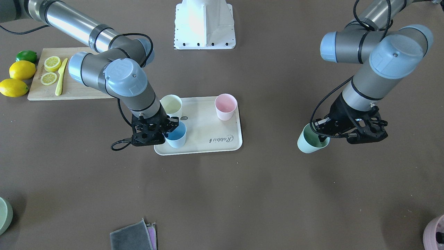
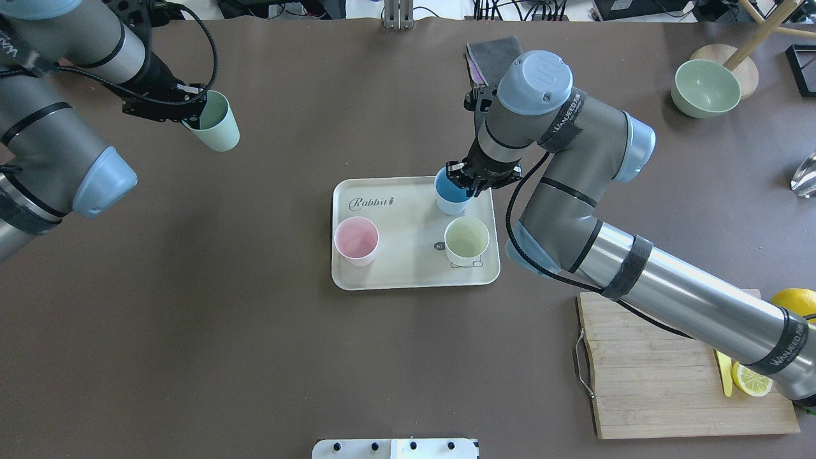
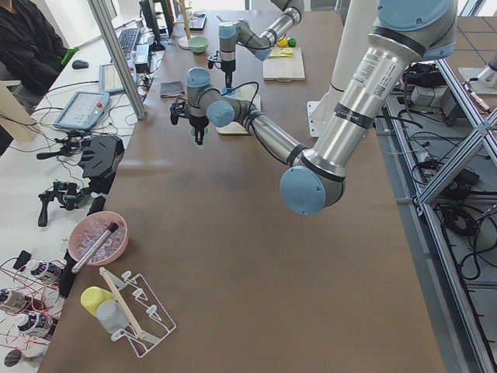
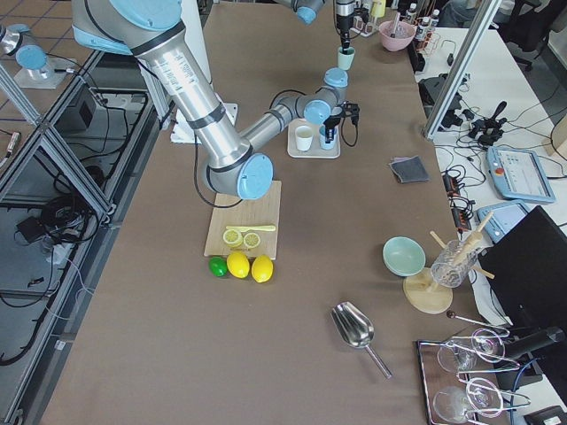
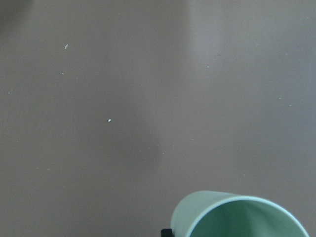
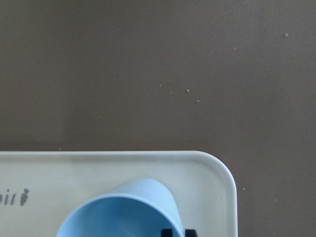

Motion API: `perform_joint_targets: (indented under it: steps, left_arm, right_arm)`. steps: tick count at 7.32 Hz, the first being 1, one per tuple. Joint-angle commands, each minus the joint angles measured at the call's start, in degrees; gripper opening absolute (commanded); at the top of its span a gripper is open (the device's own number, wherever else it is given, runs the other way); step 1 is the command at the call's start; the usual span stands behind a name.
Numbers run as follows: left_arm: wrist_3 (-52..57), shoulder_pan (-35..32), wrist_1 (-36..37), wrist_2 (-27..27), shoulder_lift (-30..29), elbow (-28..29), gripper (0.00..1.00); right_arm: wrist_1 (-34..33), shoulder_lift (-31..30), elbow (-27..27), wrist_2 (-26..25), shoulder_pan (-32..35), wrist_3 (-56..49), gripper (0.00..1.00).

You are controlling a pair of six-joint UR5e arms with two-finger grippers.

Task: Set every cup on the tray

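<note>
The right pincer (image 1: 172, 123), seen from the front, is clenched on the rim of the blue cup (image 1: 177, 139) at a corner of the tray (image 1: 204, 128), beside the yellow cup (image 1: 172, 106); the pink cup (image 1: 225, 107) is also aboard. From overhead, the left pincer (image 2: 196, 105) is shown grasping the green cup (image 2: 218, 127), tilted over the table (image 2: 191, 350), well apart from the tray. In the right wrist view the blue cup sits close to the rim, so release is best made only once its base lies flat.

matt plastic tray (image 2: 408, 271), wooden cutting board (image 2: 663, 376)
</note>
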Motion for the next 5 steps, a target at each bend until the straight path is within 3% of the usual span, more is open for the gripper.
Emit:
perform_joint_targets:
  steps: [1, 2, 4, 5]
  left_arm:
    - [-7.6, 4.7, 1.1, 1.5, -3.7, 0.2, 0.00]
    - [-10.8, 7.1, 1.1, 4.2, -5.7, 0.9, 0.00]
    - [-16.4, 12.4, 1.0, 7.7, -7.6, 1.8, 0.00]
    - [-19.9, 15.2, 0.3, 10.6, -10.5, 5.4, 0.00]
  right_arm:
    - [-0.6, 1.6, 0.5, 2.1, 3.6, 2.2, 1.00]
    - [-0.6, 1.4, 0.6, 8.0, 7.5, 1.5, 1.00]
    - [-1.6, -0.1, 2.0, 14.0, 13.4, -0.5, 1.00]
    - [-1.9, -2.5, 3.2, 16.4, 16.2, -5.2, 1.00]
